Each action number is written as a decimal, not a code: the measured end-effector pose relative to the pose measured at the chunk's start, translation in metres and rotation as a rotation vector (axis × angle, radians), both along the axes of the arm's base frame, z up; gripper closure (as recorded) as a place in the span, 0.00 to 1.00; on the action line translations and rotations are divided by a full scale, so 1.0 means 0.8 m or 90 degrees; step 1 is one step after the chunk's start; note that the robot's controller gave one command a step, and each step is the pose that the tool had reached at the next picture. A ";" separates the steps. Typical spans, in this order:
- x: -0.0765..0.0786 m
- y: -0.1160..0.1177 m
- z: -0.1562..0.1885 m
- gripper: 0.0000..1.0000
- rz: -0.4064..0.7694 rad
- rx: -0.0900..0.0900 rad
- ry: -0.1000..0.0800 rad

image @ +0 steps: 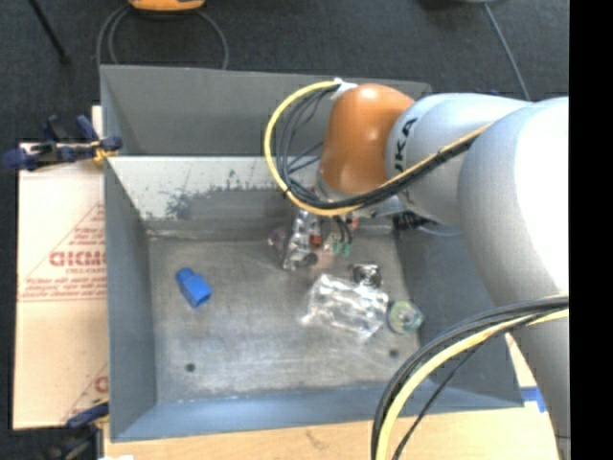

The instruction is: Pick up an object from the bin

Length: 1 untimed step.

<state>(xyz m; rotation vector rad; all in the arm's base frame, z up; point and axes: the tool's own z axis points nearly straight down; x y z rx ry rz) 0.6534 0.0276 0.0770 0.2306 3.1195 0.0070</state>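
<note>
- Four loose things lie in the grey metal bin [124, 286]. The jaws hang low near its far wall, under the arm's orange cover [359, 147]; I cannot tell whether they are open or closed.
- Nearest, just in front of the jaws, lies a crumpled clear plastic piece [343, 305]. A small dark metallic bit [366, 276] sits just beside it, and a small greenish round thing [404, 317] is at its end farther from the jaws.
- A small blue plastic block [192, 287] lies well apart from the jaws, toward the view's left.
- The clear piece looks thin and slippery, so a pinch could squeeze it out or drag its neighbours along.
- This near the wall, a careless descent could scrape metal.
</note>
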 end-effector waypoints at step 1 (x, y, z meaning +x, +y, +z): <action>-0.010 -0.004 0.167 1.00 0.017 -0.002 0.000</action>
